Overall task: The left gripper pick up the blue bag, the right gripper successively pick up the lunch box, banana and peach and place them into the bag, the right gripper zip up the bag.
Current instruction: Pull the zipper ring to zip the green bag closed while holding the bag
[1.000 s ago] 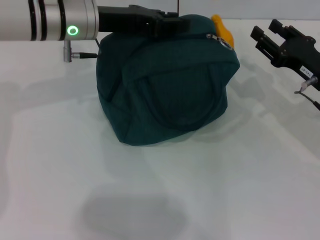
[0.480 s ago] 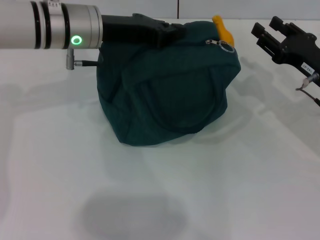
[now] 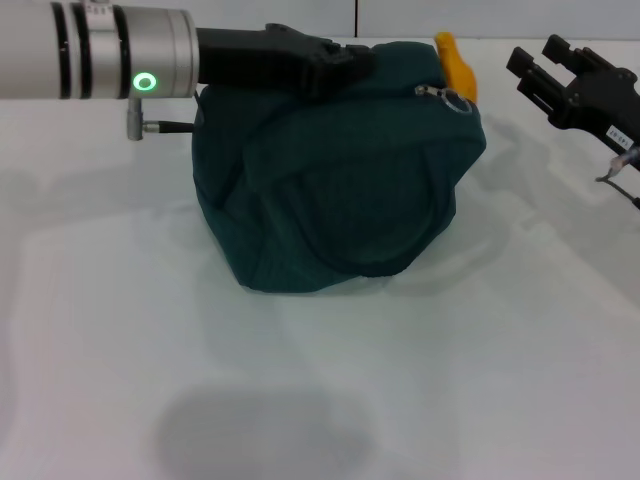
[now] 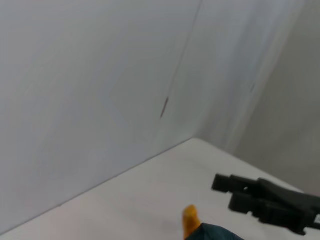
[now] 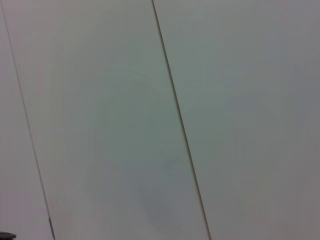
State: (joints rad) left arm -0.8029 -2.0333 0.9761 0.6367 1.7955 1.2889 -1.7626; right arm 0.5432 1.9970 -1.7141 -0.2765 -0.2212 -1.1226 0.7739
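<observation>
Blue bag (image 3: 330, 190) sits mid-table (image 3: 300, 400), slumped. Left gripper (image 3: 345, 62) at its top rear edge, looks clamped on fabric. Banana (image 3: 455, 62) tip pokes out by zip pull; could jam zipping. Right gripper (image 3: 545, 75) beyond, apart, jaws spread, empty

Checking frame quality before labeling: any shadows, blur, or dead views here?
Head view: sharp; soft shadow beside the bag and a faint grey patch on the table up front. Left wrist view: soft focus, banana tip and right gripper blurry. Right wrist view: only blank wall panels.
</observation>
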